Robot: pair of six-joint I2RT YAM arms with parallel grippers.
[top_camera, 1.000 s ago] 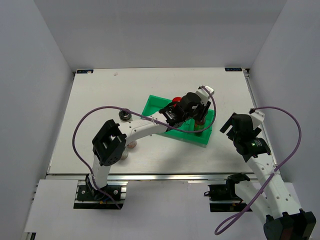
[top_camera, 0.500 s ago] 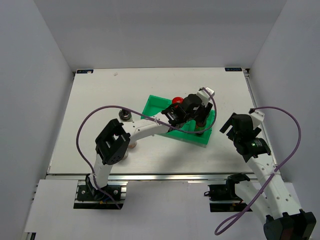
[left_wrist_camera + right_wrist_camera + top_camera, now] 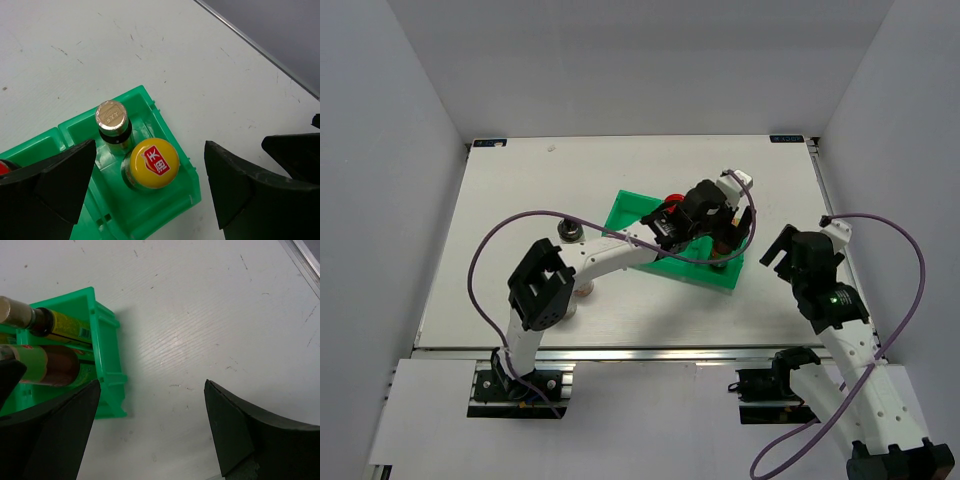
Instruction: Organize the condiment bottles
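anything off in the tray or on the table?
Nothing spilled or tipped. The green tray sits skewed to the edges of the table. In its end compartment the silver-capped bottle and the yellow-capped bottle stand upright. A black-capped shaker stands outside the tray.

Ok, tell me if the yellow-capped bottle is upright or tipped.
Upright: the left wrist view looks straight down onto the yellow-capped bottle, standing in an end compartment of the green tray beside the silver-capped bottle.
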